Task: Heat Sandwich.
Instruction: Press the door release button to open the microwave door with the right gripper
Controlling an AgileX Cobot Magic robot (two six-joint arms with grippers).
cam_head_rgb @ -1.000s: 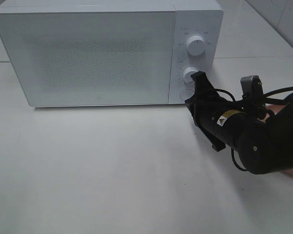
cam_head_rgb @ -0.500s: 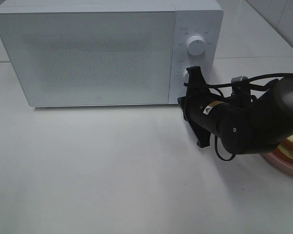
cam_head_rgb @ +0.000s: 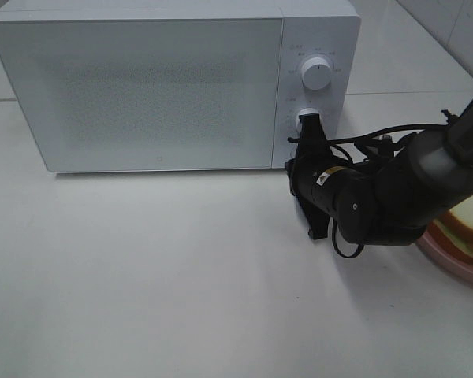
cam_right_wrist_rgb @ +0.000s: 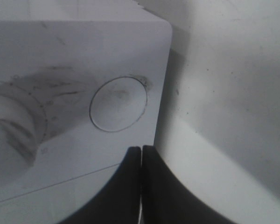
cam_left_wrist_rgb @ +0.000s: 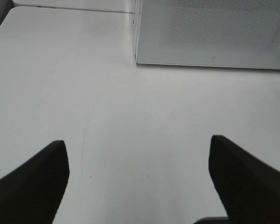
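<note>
Over the last second the right arm has swung in toward the microwave's [cam_head_rgb: 158,87] control panel and drawn clear of the plate [cam_head_rgb: 456,266], so the sandwich [cam_head_rgb: 469,224] now shows at the far right of the high view, resting on that plate and partly cut off by the frame; the right gripper [cam_head_rgb: 309,124] has its fingers pressed together on nothing, tip just in front of the lower knob [cam_head_rgb: 302,120], and its wrist view shows the round button [cam_right_wrist_rgb: 118,103] just ahead of the closed tips; whether they touch the panel I cannot tell; the left gripper [cam_left_wrist_rgb: 137,142] hangs with fingers wide apart above bare table [cam_head_rgb: 142,276], near the microwave's other front corner.

The sandwich looks light and soft, loose layers that would likely squash or slide apart under a pinch; the stiff plate rim is probably the safer hold, though it may be slick; keep it level.

The door is shut, so opening it seems the step in hand; the table in front is broad and free, good room for a swinging door; the right arm's bulk and cables lie between panel and plate, so it must back off before any lift.
</note>
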